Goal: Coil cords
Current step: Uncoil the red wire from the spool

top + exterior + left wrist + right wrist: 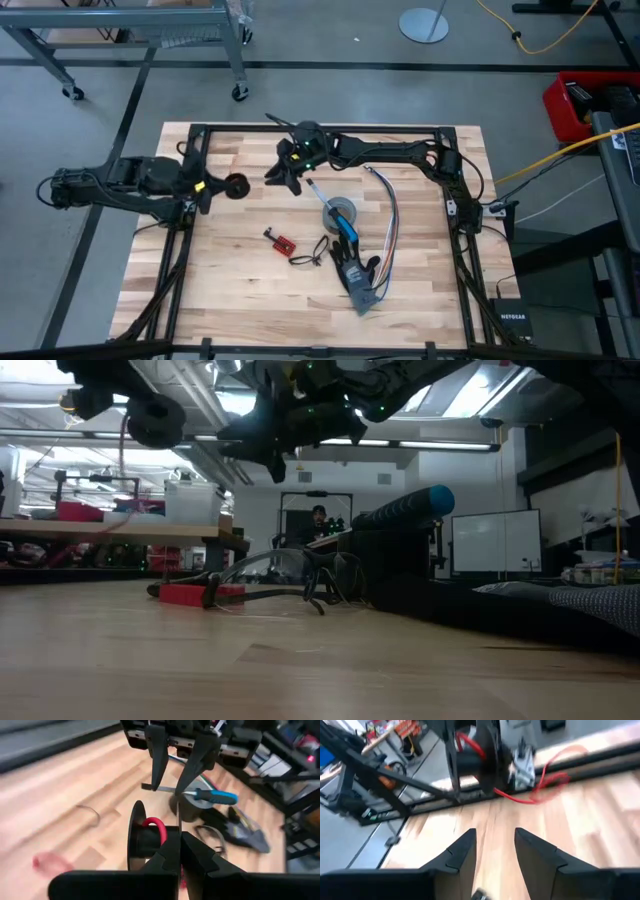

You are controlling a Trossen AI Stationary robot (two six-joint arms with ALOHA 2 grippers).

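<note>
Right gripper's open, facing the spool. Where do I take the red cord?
Grip the red cord on the loose loop trailing beside the spool, with the right gripper coming straight in. That stretch seems free; the wound part sits between the flanges, and the left gripper clamps the spool.

Grey concrete floor (330,45) surrounds the pale wooden butcher-block table (240,270); a grey metal wheeled cart (130,30), possibly shelving, stands beyond

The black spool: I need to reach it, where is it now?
The black spool is held off the table in the left gripper, at the table's left-rear, facing the open right gripper.
</note>
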